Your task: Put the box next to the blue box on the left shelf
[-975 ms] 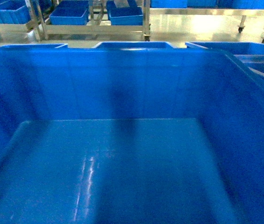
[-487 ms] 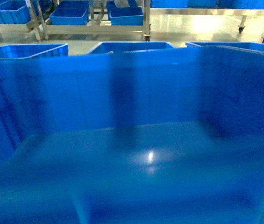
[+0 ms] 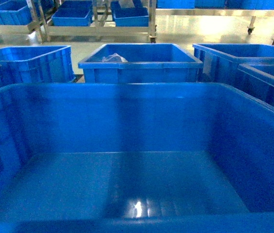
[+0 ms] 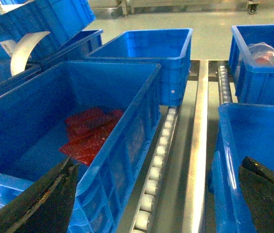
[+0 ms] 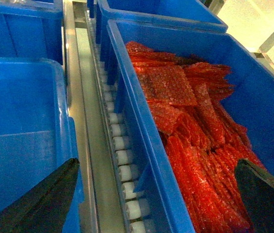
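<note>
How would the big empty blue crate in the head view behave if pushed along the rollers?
The crate looks rigid and, being empty, probably light. On the white rollers it would likely glide easily, perhaps overshooting.

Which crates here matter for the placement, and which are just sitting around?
Job:
- box, empty, nearest the head camera
- left shelf, white rollers between grey rails

Just there:
- crate of red bubble wrap, right of the box
- crate with a few red sheets, left of it
- far crate holding clear plastic
</note>
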